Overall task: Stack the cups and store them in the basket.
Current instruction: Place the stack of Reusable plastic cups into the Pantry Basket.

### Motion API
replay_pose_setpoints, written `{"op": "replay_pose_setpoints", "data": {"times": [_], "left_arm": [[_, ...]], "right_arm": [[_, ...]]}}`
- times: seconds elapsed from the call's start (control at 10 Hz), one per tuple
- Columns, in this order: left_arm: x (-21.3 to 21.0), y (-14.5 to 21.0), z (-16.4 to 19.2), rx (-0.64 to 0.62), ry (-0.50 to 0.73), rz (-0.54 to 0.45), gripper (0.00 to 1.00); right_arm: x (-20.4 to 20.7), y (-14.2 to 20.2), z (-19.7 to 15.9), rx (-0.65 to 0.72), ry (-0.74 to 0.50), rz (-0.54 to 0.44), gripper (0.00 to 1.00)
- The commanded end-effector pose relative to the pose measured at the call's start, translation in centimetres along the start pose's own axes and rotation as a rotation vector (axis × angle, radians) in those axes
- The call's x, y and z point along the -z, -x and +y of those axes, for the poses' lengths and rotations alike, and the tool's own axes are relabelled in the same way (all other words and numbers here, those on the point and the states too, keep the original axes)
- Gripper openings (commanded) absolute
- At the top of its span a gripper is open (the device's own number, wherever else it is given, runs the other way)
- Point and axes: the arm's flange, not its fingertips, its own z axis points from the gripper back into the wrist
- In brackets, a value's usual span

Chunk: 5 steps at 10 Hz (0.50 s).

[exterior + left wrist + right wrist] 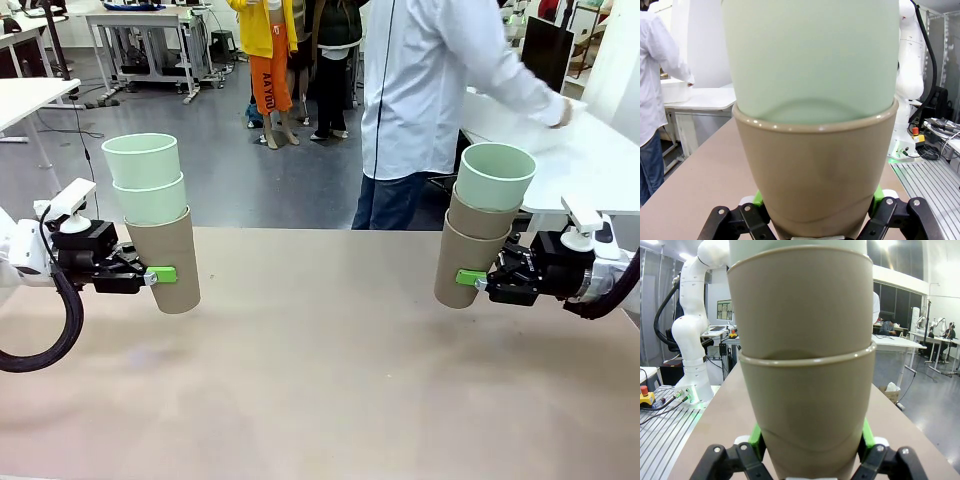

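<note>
My left gripper is shut on a brown cup held above the table at the left, with two mint green cups nested in it. This stack tilts slightly and looms close in the left wrist view. At the right, my right gripper is shut on the lower of two nested brown cups, and a mint green cup sits on top. The right wrist view has that stack between its green pads. The white basket rests on a side table under the person's hands.
A person in a white shirt stands at the far edge, turned towards a white side table on the right. The tan tabletop lies bare between both arms. Other desks and equipment stand far behind.
</note>
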Motion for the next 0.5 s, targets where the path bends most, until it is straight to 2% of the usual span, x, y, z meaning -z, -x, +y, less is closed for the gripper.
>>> {"op": "replay_pose_setpoints", "data": {"times": [0.0, 0.4], "left_arm": [[-0.02, -0.51, 0.01, 0.008, 0.004, -0.006, 0.85], [-0.02, -0.51, 0.01, 0.008, 0.004, -0.006, 0.85]], "right_arm": [[-0.03, -0.41, -0.05, -0.011, 0.001, -0.01, 0.87], [-0.03, -0.41, -0.05, -0.011, 0.001, -0.01, 0.87]]}}
